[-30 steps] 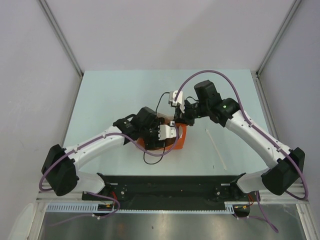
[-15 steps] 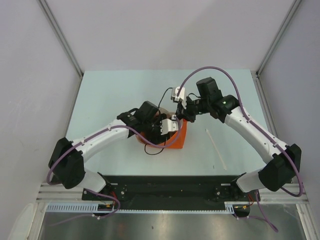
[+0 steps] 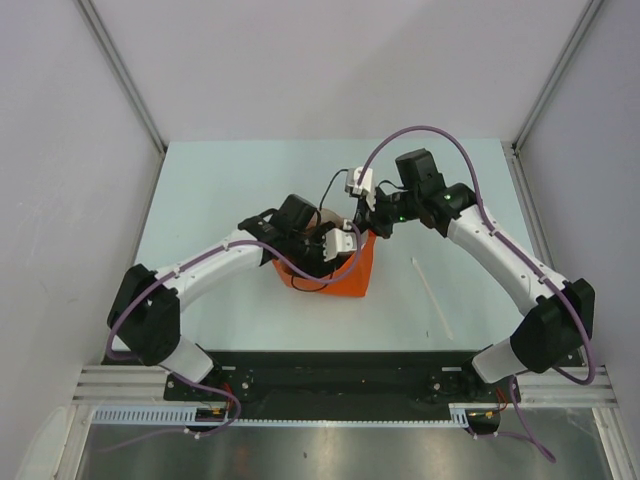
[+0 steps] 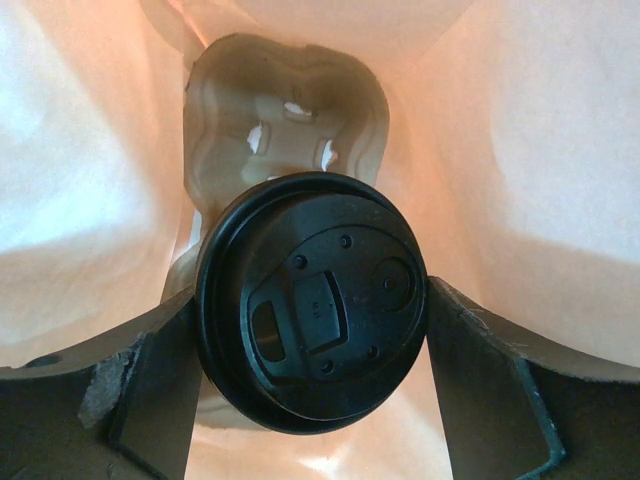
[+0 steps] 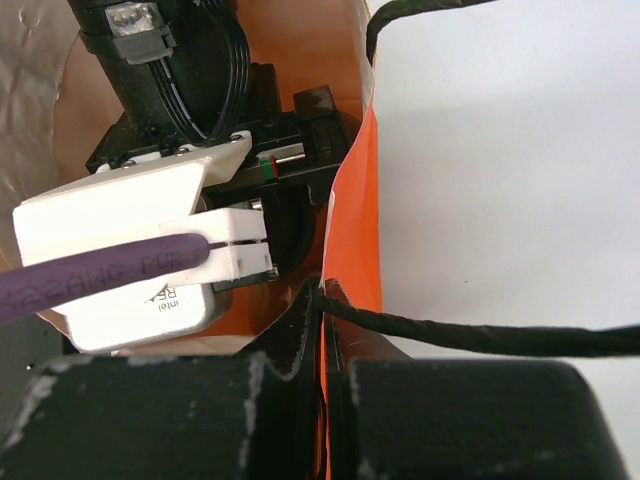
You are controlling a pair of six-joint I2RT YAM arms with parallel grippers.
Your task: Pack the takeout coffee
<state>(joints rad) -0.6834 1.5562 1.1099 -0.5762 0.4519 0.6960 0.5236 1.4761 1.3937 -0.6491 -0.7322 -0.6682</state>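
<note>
takeout coffee (image 4: 312, 315) sits deep inside the orange paper bag (image 3: 352, 277), its black lid facing up in the left wrist view and a molded cardboard cup carrier showing beyond it. the left gripper (image 4: 312, 345) reaches down into the bag, jaws spread wide, a finger (image 4: 150, 390) touching the lid on each side. the right gripper (image 5: 322, 312) is pressed together on the bag's far right rim, just beside a black cord handle (image 5: 450, 336). the bag stands mid-table (image 3: 220, 190) between the arms.
</note>
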